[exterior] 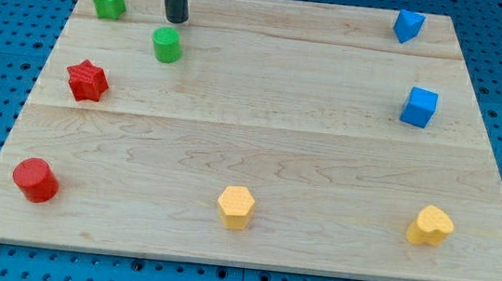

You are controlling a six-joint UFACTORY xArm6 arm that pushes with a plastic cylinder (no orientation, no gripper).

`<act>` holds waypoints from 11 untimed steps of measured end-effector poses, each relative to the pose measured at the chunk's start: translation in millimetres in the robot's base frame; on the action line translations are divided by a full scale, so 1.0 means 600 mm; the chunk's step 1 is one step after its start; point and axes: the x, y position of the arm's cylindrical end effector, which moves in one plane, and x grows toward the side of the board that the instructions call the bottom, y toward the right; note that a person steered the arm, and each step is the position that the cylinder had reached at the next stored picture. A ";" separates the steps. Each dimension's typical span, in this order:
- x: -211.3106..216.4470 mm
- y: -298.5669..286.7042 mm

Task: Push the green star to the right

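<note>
Green star (109, 1) sits at board's 10 o'clock corner, apparently unpushed. The tip (176, 19), a bare rod holding nothing, stands at star's 3 o'clock, apart, wrong side; whole push remains.

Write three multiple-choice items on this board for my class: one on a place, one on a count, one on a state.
1. Where is the green star?
A. the view's top left
B. the view's bottom right
C. centre

2. How many blue blocks?
A. one
B. two
C. four

3. My tip is:
A. touching the green star
B. apart from it, on its right
C. on a yellow block

Answers: 1 A, it sits in the board's top-left corner. 2 B, blue wedge and blue cube. 3 B, bare wood separates them; the green cylinder lies just below.
</note>
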 end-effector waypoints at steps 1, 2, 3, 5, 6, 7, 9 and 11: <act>0.000 -0.018; 0.000 -0.087; 0.000 -0.118; 0.048 -0.123; 0.047 -0.156; 0.040 -0.231; -0.024 -0.235; -0.032 -0.227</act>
